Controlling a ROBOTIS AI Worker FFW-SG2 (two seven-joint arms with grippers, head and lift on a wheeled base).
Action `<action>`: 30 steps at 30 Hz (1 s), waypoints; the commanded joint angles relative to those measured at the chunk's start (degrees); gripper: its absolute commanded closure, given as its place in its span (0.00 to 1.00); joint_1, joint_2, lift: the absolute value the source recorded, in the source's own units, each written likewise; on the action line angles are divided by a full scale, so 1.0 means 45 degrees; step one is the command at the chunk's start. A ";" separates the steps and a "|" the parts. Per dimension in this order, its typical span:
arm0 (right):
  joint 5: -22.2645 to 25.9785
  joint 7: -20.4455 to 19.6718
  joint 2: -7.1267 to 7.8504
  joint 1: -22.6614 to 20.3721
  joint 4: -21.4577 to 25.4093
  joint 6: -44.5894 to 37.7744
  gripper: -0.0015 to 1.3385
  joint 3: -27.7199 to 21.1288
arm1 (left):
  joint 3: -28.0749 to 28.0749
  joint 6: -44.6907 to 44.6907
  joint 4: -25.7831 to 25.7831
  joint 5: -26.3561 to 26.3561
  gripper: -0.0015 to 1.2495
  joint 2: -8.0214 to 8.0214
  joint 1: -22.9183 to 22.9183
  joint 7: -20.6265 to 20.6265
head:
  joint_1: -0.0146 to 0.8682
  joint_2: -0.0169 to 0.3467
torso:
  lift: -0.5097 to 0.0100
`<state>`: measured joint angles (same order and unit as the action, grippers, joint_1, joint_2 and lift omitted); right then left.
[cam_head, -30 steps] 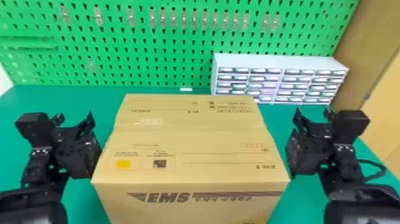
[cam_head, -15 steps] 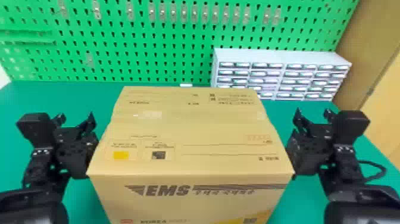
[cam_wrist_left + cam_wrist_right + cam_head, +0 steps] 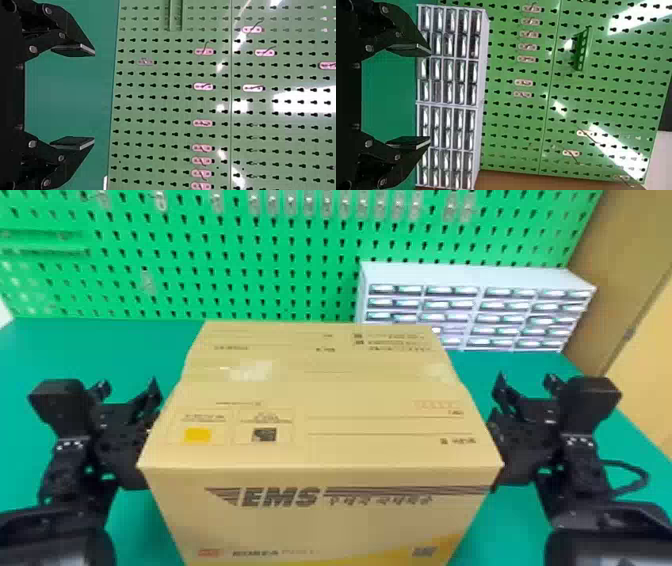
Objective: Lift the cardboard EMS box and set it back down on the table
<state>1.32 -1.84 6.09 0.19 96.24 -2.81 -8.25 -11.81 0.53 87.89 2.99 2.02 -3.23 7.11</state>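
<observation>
The cardboard EMS box (image 3: 320,400) fills the middle of the head view, closed and upright, its printed front face toward me. Its underside is hidden. At its left side stands my left gripper (image 3: 129,384); the box edge overlaps part of the gripper's body. My right gripper (image 3: 527,381) is placed likewise at the right side. Whether either presses on the cardboard, I cannot tell. Seen from the wrists, the left gripper (image 3: 94,96) and the right gripper (image 3: 430,96) both have their fingers spread wide, holding nothing.
A green table (image 3: 150,350) extends around the box. Behind it rises a green pegboard (image 3: 280,285) with small hooks. A white drawer cabinet (image 3: 475,277) stands at the back right, beyond the box. A black cable (image 3: 642,477) loops beside the right arm.
In the head view the box has shifted upward and looks larger, showing more of its front. Table edge and cabinet have shifted up less. Both grippers keep their place in that view.
</observation>
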 commanded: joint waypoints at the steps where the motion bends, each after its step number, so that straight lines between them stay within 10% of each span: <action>1: 0.0000 -0.0001 -0.0006 -0.0003 0.0000 0.0000 0.36 0.0017 | -0.0032 0.0000 0.0000 0.0019 0.37 0.0000 0.0014 0.0002 | 0.78 0.01 | 0.80; 30: 0.0078 -0.0001 0.0112 0.0075 0.0000 0.0156 0.36 -0.0100 | -0.0129 0.0039 0.0000 -0.0059 0.37 0.0000 0.0033 0.0002 | 0.78 0.01 | 0.78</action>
<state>1.58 -1.84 6.20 0.27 96.24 -2.13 -8.78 -12.16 0.53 87.89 2.85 2.02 -3.10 7.12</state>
